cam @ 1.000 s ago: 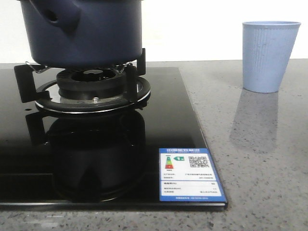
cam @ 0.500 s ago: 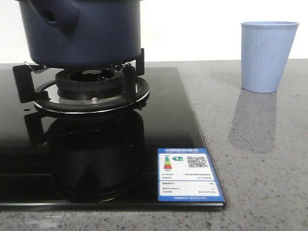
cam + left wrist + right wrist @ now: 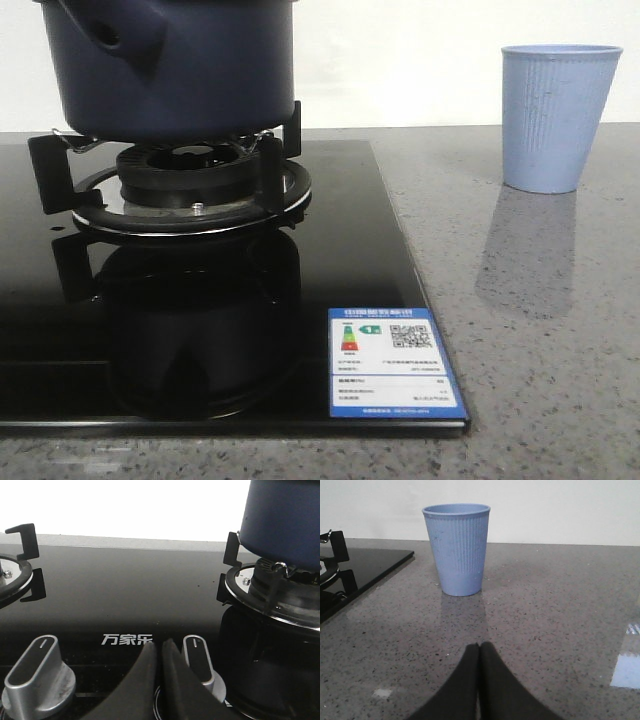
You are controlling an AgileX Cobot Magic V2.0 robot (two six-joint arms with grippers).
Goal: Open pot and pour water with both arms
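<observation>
The dark navy pot (image 3: 170, 65) sits on the burner grate of the black glass stove (image 3: 330, 260); its handle stub with a round hole faces front left. Its top is cut off by the frame, so no lid shows. It also shows in the left wrist view (image 3: 282, 522). The pale blue ribbed cup (image 3: 555, 115) stands on the grey counter to the right, also in the right wrist view (image 3: 456, 547). My left gripper (image 3: 160, 645) is shut and empty, low over the stove knobs. My right gripper (image 3: 479, 647) is shut and empty, low over the counter in front of the cup.
Two silver stove knobs (image 3: 37, 667) (image 3: 197, 657) sit close by the left gripper. A second burner (image 3: 12, 572) lies further from the pot. A blue energy label (image 3: 392, 365) is stuck on the stove's front right corner. The grey speckled counter (image 3: 560, 610) stretches around the cup.
The front view shifted very slightly; pot, cup and stove stay in place. No gripper motion is visible.
</observation>
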